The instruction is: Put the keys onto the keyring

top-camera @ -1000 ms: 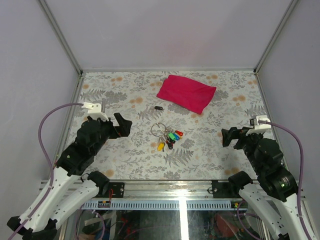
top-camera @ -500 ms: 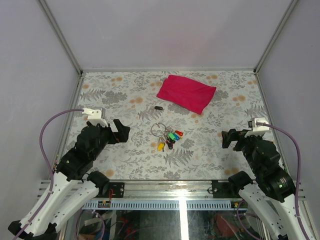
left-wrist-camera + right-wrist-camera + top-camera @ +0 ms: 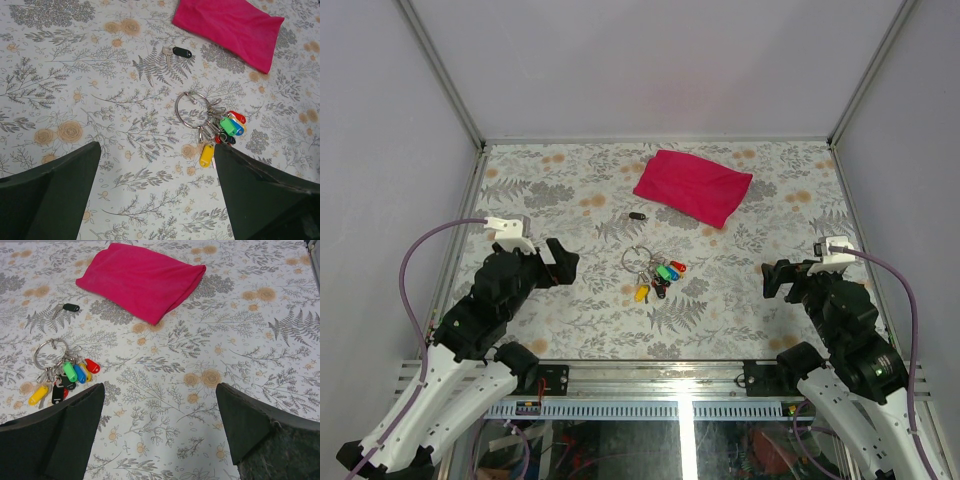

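- Black left gripper [image 3: 565, 257] hangs over the table's [image 3: 520, 190] left side, jaws spread wide, holding nothing.
- Silver keyring [image 3: 176, 110] lies flat mid-table between the arms. The yellow key [image 3: 206, 155] and red key [image 3: 237, 117] sit in its bunch; whether they are threaded on I cannot tell.
- One black key [image 3: 181, 52] lies loose behind the keyring, near the cloth [image 3: 230, 27], and is likely still to be threaded.
- Right gripper [image 3: 773, 278] is just as wide and empty, well right of the keyring.
- Risks: the thin ring may skid under a pinch, wide fingers may catch the whole bunch, and a tiny key may twist out.
- No brand or writing is readable.
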Controlling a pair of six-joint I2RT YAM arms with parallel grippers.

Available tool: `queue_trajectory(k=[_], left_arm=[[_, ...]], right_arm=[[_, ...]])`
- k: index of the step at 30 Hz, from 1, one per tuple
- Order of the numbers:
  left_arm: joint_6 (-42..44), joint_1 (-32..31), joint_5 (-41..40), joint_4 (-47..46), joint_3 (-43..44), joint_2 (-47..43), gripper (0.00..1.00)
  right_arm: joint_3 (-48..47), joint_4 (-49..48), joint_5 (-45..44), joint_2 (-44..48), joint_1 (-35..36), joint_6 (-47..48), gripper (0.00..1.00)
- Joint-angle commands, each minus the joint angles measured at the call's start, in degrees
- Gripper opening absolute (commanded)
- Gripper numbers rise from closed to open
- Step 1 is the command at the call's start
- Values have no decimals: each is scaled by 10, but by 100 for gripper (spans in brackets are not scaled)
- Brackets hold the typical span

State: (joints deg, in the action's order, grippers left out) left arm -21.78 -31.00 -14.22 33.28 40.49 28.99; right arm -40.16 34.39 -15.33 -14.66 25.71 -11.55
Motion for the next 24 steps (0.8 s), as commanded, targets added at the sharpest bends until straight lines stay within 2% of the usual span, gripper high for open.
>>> queue_trajectory(k=[1,14,24], left_arm=[[6,4,-9,-9,-4,-6,100],[-7,4,-44,-27,-18,-8,100],[-4,4,-38,-41,-28,-6,100]], right_arm=[[-2,-24,6,-2,-3,7,99],[-8,-15,-5,-22,-3,0,99],[-9,-12,-7,-15,-3,-2,99]])
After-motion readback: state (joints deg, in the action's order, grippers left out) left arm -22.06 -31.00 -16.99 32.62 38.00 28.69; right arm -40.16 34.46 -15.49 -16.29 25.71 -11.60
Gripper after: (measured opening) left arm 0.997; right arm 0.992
